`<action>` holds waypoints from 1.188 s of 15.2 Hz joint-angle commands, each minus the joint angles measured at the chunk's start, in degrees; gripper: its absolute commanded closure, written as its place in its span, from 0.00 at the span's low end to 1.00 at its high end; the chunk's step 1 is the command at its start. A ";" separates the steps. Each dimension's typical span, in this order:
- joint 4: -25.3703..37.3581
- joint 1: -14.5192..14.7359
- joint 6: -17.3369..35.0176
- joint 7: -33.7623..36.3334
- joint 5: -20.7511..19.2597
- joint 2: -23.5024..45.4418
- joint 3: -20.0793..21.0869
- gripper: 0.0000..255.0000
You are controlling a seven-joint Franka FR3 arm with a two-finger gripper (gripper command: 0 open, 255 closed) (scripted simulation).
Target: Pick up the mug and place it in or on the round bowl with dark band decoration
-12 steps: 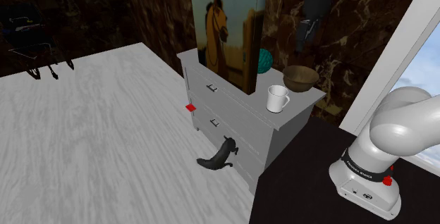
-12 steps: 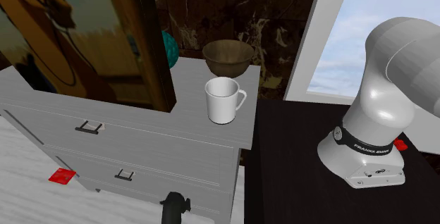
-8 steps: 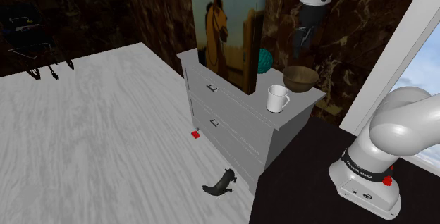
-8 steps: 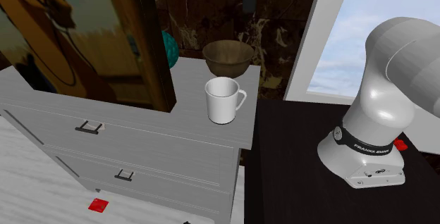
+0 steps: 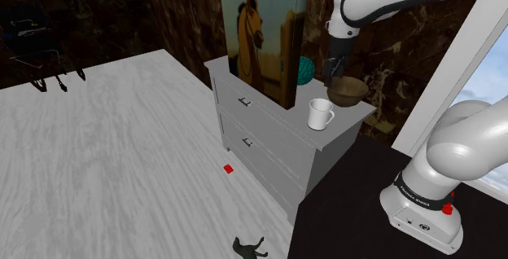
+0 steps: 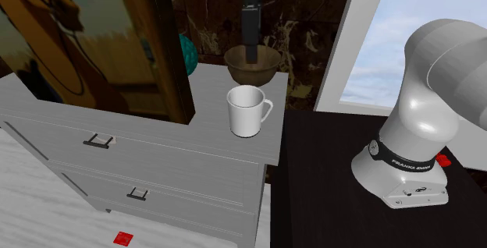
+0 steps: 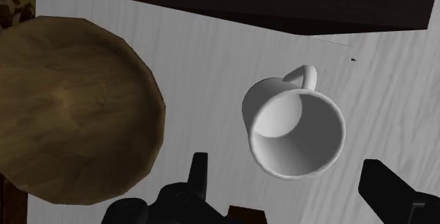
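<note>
- The all-black two-finger gripper (image 7: 285,163) had come down a long way in under a second, from high above the furniture to a hover just over the top of the grey chest of drawers (image 6: 207,118).
- Its fingers stood wide apart and clasped nothing.
- The white handled mug (image 7: 295,127) stood upright below the gripper, mouth up, in the gap framed by the two fingers and touched by neither. Its handle pointed away from the hand.
- The brown, wood-grained round bowl (image 7: 70,110) sat just beside the mug, outside the finger nearer to it. In the shoulder view the gripper (image 5: 334,72) hung close over that bowl's (image 5: 348,89) rim, with the mug (image 5: 320,114) a little nearer the chest's front edge.
- Neither mug nor bowl had shifted during the descent.
- A small red object (image 5: 228,169) and a black toy figure (image 5: 248,248) had dropped from in front of the drawers and now lay on the pale floor, well away from the gripper.
- Judged from this, the approach was nearly finished. What remained was a short further lowering around the mug, then closing, lifting and a small sideways carry to the bowl.
</note>
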 commanded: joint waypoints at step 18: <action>-7.66 0.58 17.31 -1.69 2.54 12.18 -2.51 0.00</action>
